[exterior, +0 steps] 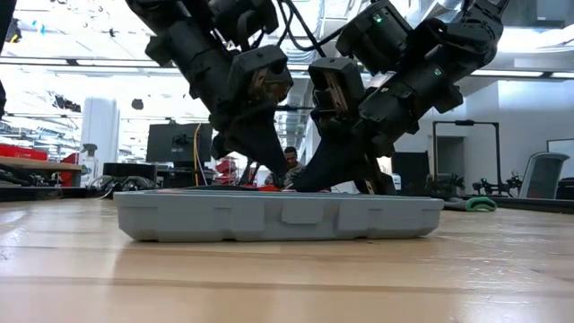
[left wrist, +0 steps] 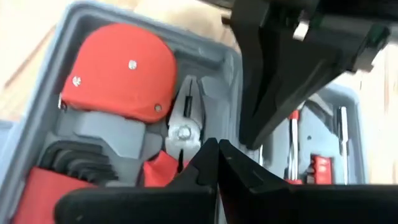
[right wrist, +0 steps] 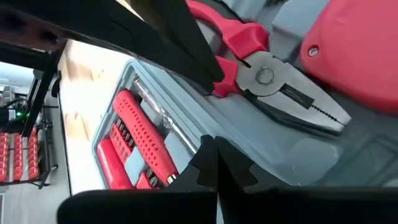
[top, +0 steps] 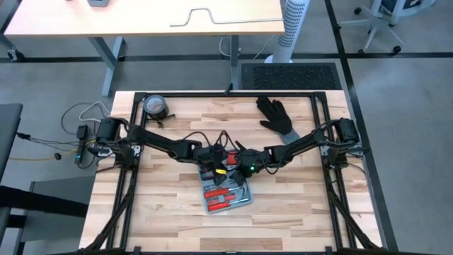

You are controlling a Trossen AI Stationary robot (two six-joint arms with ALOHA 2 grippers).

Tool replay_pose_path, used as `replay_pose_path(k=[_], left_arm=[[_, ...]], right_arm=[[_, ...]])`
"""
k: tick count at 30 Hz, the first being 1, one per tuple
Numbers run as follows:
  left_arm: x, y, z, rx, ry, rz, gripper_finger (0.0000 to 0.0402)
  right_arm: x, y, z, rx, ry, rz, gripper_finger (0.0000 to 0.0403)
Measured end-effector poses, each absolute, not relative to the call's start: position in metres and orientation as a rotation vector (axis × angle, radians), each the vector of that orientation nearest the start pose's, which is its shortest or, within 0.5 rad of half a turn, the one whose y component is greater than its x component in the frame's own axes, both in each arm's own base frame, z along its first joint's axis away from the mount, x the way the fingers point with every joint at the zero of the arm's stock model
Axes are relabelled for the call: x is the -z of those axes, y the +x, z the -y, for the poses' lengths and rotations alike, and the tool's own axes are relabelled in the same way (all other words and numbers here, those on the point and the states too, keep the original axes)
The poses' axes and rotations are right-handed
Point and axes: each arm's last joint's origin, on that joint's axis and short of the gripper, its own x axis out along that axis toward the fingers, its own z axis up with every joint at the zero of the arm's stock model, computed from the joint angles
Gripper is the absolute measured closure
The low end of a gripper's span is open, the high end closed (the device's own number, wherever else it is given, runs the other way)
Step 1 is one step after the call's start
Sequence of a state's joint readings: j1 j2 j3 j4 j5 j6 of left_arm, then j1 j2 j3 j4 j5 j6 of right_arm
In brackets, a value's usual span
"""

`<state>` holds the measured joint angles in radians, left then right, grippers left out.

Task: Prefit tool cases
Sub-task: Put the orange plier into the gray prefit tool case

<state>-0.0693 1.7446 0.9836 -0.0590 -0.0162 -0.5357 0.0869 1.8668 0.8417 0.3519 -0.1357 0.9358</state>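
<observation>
Closed fingertips of the left gripper (left wrist: 216,163) fill the near edge of its wrist view, pressed together w/ nothing seen between them, hovering over the pliers (left wrist: 181,127) and a red tape measure (left wrist: 118,70) seated in the tool case (top: 228,195). The right gripper (right wrist: 214,163) is likewise shut on nothing, just above the screwdriver (right wrist: 144,144) recess. The case is seen open and flat at table centre, both grippers low over it in the low view. It's judged rigid moulded plastic, fairly heavy w/ tools loaded, smooth walls prob. slippery. The rim or handle tab is judged the best hold; individual tools are best pinched at their rubbery red handles.
</observation>
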Motion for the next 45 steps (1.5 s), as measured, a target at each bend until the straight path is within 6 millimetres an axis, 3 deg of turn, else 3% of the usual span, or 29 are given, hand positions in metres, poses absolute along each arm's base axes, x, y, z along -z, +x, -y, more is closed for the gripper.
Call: replay_pose_path(k=[9,20,26,33,37,41,45], left_arm=[[-0.156,0.344,0.023,-0.161,-0.457,-0.870,0.0401],[-0.143,0.333,0.000,-0.203,-0.466,-0.904,0.0401],[-0.143,0.334,-0.001,-0.184,-0.482,-0.895,0.0401],[-0.137,0.335,0.004,-0.165,-0.489,-0.912,0.0401],[-0.148,0.337,0.003,-0.131,-0.482,-0.842,0.0401],[-0.176,0.333,0.002,-0.151,-0.457,-0.734,0.0401],[-0.196,0.318,0.005,-0.202,-0.427,-0.666,0.0401]], right_arm=[[-0.118,0.350,-0.031,0.127,0.921,-0.720,0.0403],[-0.116,0.349,-0.031,0.153,0.923,-0.733,0.0403],[-0.121,0.348,-0.030,0.141,0.913,-0.718,0.0403],[-0.125,0.349,-0.015,0.154,0.908,-0.684,0.0403],[-0.127,0.350,-0.011,0.153,0.900,-0.671,0.0403],[-0.135,0.351,-0.013,0.118,0.890,-0.629,0.0403],[-0.149,0.358,-0.018,-0.012,0.907,-0.513,0.0403]])
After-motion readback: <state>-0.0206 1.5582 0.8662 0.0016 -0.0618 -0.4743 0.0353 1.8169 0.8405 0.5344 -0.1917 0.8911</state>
